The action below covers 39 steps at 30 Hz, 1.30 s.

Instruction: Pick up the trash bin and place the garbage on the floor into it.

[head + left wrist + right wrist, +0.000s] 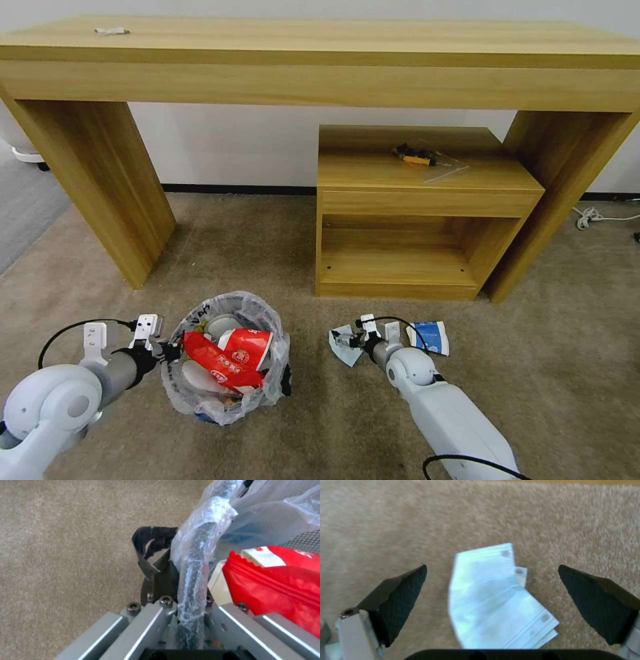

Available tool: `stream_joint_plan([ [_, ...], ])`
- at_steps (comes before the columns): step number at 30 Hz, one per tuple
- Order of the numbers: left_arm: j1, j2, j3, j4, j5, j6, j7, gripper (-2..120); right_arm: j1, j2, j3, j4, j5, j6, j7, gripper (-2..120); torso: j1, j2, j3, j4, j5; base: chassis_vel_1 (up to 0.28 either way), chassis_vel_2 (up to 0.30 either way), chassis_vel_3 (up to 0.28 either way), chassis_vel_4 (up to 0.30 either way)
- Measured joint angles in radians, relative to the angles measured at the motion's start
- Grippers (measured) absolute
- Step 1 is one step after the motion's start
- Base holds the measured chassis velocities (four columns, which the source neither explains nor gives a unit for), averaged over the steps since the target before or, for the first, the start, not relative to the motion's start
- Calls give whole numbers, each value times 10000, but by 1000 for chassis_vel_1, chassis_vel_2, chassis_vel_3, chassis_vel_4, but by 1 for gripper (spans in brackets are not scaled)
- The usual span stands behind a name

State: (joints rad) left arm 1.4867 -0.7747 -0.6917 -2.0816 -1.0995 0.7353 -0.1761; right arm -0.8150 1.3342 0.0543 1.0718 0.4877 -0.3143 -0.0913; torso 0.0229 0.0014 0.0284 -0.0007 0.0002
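1. The left gripper (167, 351) is clamped on the rim of the bin (227, 400), with its fingers (160, 580) together on either side of the bag-covered edge.
2. The bin sits on the carpet (267, 240) in front of the long desk (320, 67), near the robot's left side.
3. Its plastic bag (266, 512) is crinkled over the rim; inside lie a red cup (248, 347), a red wrapper (220, 363) and white pieces.
4. The right gripper (348, 341) is low over the carpet, directly above a light-blue mask (493, 600), fingers (403, 597) spread wide apart to either side of it and not touching it.
5. The mask lies folded and flat on the carpet, in front of the small shelf unit (413, 213) under the desk.
6. A blue-and-white wrapper (430, 337) lies on the carpet just beside the right gripper, on its far side from the bin.
7. A small clear packet (427, 159) rests on the shelf unit's top.
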Motion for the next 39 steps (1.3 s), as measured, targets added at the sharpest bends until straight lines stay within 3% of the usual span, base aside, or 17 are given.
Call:
stream_joint_plan([
  [9,-38,40,103,-33,-3,1,3,0,661,338,-326,-1455,-419,281,-801,100,0,0,1,-1,-2,0,0,0,0],
  [20,-76,104,51,-128,-55,1,39,0,1256,889,-354,-2701,-1014,258,-754,100,0,0,0,0,-2,0,0,0,0],
  [39,-138,297,68,-269,-167,1,113,0,1004,745,-304,-2403,-1167,200,-449,34,0,1,0,1,0,0,0,0,0],
])
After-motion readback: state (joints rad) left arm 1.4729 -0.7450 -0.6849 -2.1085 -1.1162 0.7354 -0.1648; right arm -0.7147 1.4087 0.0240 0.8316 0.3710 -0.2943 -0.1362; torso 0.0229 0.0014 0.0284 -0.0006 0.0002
